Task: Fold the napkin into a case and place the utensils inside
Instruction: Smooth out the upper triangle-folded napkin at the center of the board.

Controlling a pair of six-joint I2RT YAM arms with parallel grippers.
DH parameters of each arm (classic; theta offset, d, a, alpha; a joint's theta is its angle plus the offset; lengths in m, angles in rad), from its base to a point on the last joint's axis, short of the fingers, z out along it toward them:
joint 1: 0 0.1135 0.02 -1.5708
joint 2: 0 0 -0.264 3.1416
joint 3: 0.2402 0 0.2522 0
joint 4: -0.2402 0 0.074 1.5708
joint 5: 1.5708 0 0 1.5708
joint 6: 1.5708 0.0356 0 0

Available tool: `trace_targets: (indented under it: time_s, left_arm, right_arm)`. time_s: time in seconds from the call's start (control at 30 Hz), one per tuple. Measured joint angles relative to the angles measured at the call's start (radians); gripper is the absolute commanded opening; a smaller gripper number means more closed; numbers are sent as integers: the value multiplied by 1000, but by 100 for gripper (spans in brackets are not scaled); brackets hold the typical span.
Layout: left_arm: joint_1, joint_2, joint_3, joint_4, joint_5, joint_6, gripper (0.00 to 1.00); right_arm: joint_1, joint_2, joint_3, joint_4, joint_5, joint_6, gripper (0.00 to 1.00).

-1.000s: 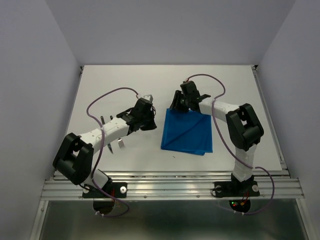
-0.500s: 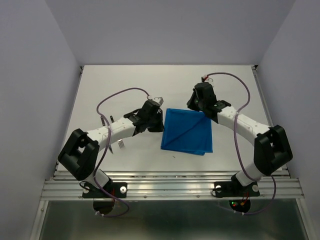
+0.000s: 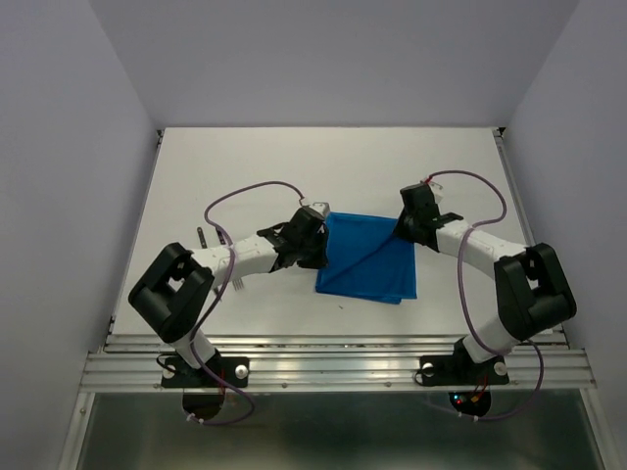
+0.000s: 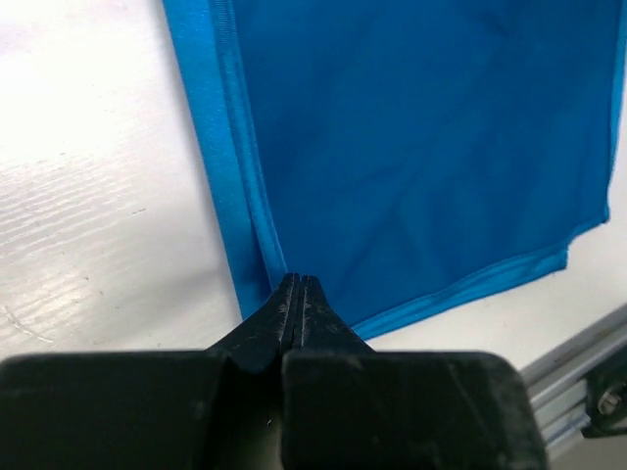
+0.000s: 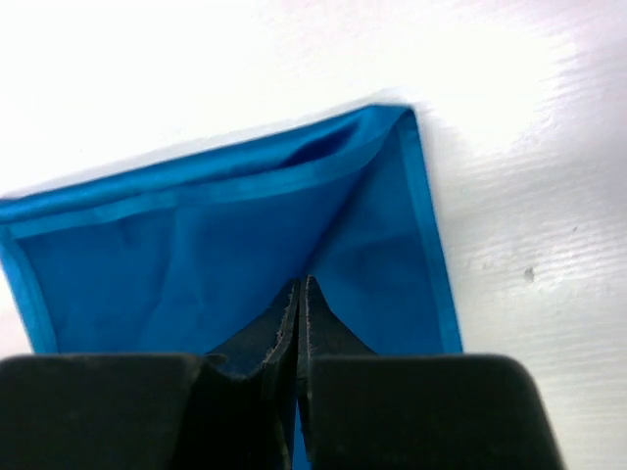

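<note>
Presently the left pincer [image 4: 299, 280] and right pincer [image 5: 303, 283] are noted closed, tips touching one napkin [image 3: 370, 257] on the surface [image 3: 245, 166].

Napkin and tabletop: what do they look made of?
The napkin looks like thin woven cloth, faintly shiny, with a stitched hem and soft creases. The tabletop looks like white painted or laminated board: glare and fine streaks show, but which is unclear.
</note>
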Motion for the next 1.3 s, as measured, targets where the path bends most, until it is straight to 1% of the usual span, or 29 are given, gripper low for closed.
trace_targets:
  time_s: [0.2, 0.53, 0.63, 0.73, 0.9, 1.03, 1.17, 1.3]
  left_arm:
    - [0, 39, -1, 16, -47, 1, 0]
    - [0, 66, 0, 5, -114, 5, 0]
    - [-5, 63, 1, -3, -124, 14, 0]
    - [-34, 44, 14, -26, -145, 37, 0]
    - [-86, 2, 80, -45, -136, 53, 0]
    - [-85, -13, 96, -48, -129, 53, 0]
    - [-83, -13, 69, -31, -51, 57, 0]
    - [-83, 5, 51, -23, -18, 56, 0]
  right_arm:
    - [-43, 100, 64, 3, 0, -47, 2]
    - [-50, 239, 150, 4, 0, -89, 3]
    - [-50, 238, 150, 2, 1, -89, 2]
    - [-50, 218, 150, 2, 1, -89, 3]
    - [-50, 171, 150, 3, 1, -89, 2]
    - [-50, 166, 150, 5, 3, -89, 3]
    - [-50, 167, 150, 5, 22, -92, 3]
    - [-57, 196, 154, 6, 47, -102, 3]
